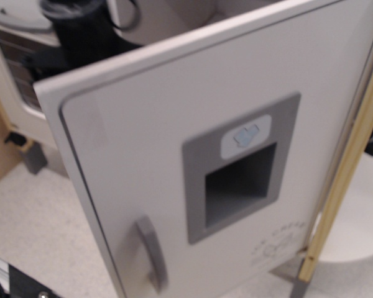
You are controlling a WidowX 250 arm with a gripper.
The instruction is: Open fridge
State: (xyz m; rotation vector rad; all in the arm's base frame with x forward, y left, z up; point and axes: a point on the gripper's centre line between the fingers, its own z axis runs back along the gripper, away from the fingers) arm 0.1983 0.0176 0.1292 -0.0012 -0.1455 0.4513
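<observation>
The large white fridge door (pixel 143 136) fills most of the view and stands swung well out towards the camera, hinged at the right. Its curved grey vertical handle (pixel 151 253) is at the lower left, the grey recessed ice-dispenser panel (pixel 239 167) is in the middle, and the faint "ICE CREAM" print (pixel 278 243) is at the lower right. The black arm (pixel 81 34) reaches down behind the door's top left edge. The gripper itself is hidden behind the door, so its jaws do not show.
The smaller white oven door (pixel 12 74) with its window is at the far left behind the arm. A wooden frame post (pixel 342 180) runs down the right side. A speckled floor (pixel 31 230) lies below, with a round white surface (pixel 360 217) at the right.
</observation>
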